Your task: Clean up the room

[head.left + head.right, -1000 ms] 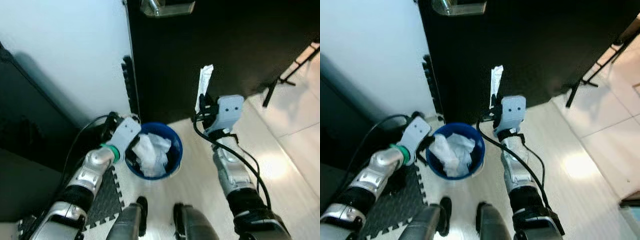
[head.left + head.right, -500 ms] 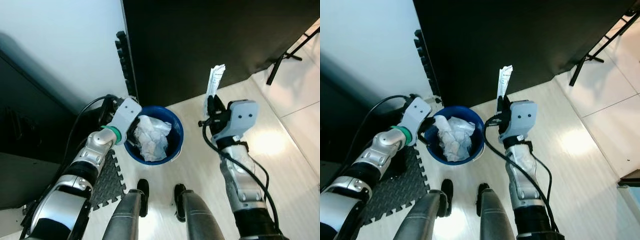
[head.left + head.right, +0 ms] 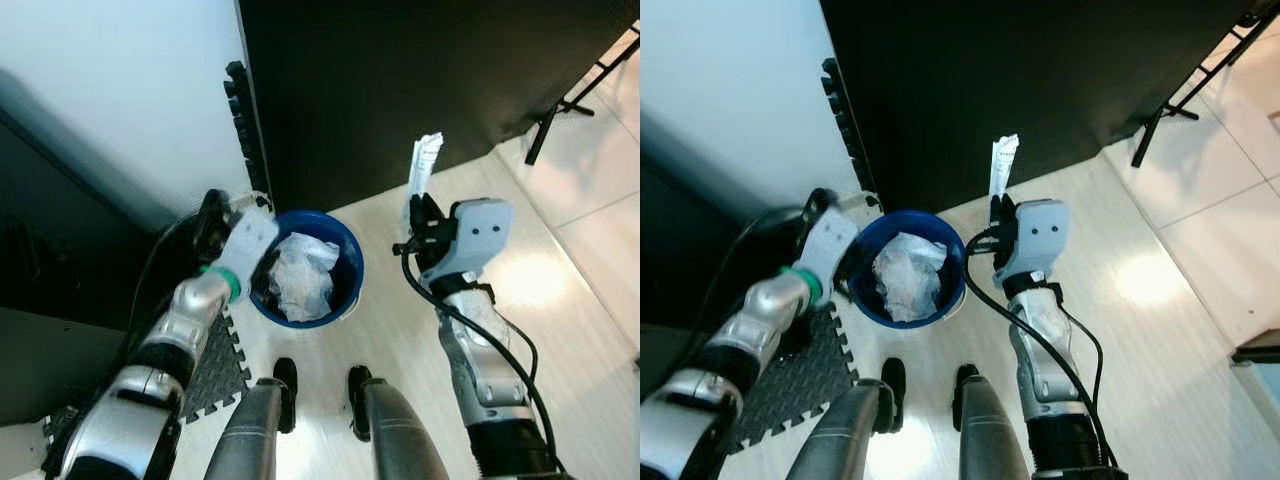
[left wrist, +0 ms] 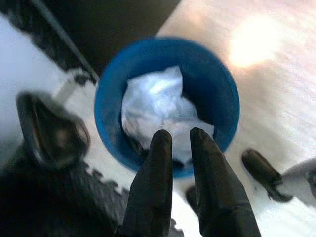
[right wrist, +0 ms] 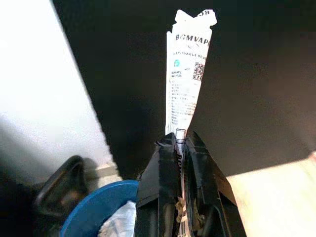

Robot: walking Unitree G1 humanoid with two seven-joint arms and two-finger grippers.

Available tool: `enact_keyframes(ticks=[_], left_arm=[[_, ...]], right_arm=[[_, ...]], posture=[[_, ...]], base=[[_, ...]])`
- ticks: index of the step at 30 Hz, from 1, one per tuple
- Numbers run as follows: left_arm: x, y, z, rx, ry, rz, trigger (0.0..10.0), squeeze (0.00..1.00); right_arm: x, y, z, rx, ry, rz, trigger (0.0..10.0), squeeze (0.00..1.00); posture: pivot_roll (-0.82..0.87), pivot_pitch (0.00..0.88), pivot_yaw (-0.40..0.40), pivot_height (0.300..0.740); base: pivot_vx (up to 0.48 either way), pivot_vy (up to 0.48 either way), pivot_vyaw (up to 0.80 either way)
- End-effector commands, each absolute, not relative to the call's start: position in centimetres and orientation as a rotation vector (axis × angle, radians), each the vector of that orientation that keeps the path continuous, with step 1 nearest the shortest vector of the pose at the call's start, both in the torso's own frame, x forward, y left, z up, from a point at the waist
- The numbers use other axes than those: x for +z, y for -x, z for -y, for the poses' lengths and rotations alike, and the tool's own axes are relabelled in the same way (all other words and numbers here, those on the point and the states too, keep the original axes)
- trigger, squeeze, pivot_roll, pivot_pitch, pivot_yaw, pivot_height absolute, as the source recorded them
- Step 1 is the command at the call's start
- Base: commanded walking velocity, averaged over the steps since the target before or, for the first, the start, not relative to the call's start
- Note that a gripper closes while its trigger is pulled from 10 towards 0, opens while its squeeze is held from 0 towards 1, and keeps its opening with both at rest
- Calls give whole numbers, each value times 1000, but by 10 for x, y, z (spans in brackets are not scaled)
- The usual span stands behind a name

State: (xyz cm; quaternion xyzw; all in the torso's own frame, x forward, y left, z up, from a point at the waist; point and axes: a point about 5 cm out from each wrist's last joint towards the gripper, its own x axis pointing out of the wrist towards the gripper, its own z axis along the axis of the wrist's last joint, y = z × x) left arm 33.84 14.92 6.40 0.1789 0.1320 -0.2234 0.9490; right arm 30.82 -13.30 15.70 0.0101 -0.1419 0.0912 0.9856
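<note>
Pinching white wrapper (image 5: 187,74) upright, right claw (image 5: 181,143) beside blue bin (image 3: 345,285); left claw (image 4: 177,140) nearly closed, empty.

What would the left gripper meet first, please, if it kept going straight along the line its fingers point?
Most likely the crumpled white paper inside the blue bin: the left gripper aims into the bin's mouth, though depth is hard to judge.

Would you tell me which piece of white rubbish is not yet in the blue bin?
The printed wrapper, pinched upright in the right gripper beside the blue bin; the crumpled paper already lies inside.

Home room: wastebasket (image 3: 345,262), foam mat (image 3: 215,375)
</note>
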Motion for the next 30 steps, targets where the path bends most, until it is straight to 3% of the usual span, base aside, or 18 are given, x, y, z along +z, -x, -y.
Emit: enact_keyframes(ticks=[1, 7, 8, 12, 16, 17, 18, 19, 24, 25, 30], left_arm=[[59, -331, -156, -418, -353, -254, 10000, 0], [82, -303, -164, -338, -317, -101, 10000, 0], [82, -303, -164, -338, -317, -101, 10000, 0], [103, -257, -167, -314, -300, -42, 10000, 0], [110, -239, -169, -283, -291, -24, 10000, 0], [113, -234, -170, -264, -283, -18, 10000, 0], [113, -234, -170, -264, -283, -18, 10000, 0], [116, -229, -171, -249, -277, -16, 10000, 0], [119, -230, -173, -217, -278, -20, 10000, 0], [122, -232, -172, -211, -274, -16, 10000, 0], [128, -237, -168, -210, -262, -17, 10000, 0]], right_arm=[[146, -307, 125, 244, -41, 226, 10000, 0], [121, -301, 89, 481, -57, 104, 10000, 0], [121, -301, 89, 481, -57, 104, 10000, 0], [95, -304, 60, 536, -101, 11, 10000, 0], [90, -306, 40, 566, -104, -2, 10000, 0], [93, -308, 28, 582, -119, 0, 10000, 514], [93, -308, 28, 582, -119, 0, 10000, 514], [94, -310, 20, 596, -131, 2, 10000, 1000], [117, -324, 0, 575, -151, 62, 10000, 965], [118, -326, 1, 569, -127, 68, 10000, 0], [119, -330, 17, 534, -72, 102, 10000, 0]], posture=[[-102, 341, 68, 726], [-17, 288, 63, 726], [-17, 288, 63, 726], [63, 262, 38, 726], [108, 247, 27, 726], [128, 239, 21, 726], [128, 239, 21, 726], [128, 239, 21, 726], [152, 215, 8, 726], [147, 208, 6, 726], [115, 194, 8, 726]], base=[[0, 0, 0], [0, 0, 0], [0, 0, 0], [0, 0, 0], [0, 0, 0], [0, 0, 0], [0, 0, 0], [0, 0, 0], [0, 0, 0], [0, 0, 0], [0, 0, 0]])
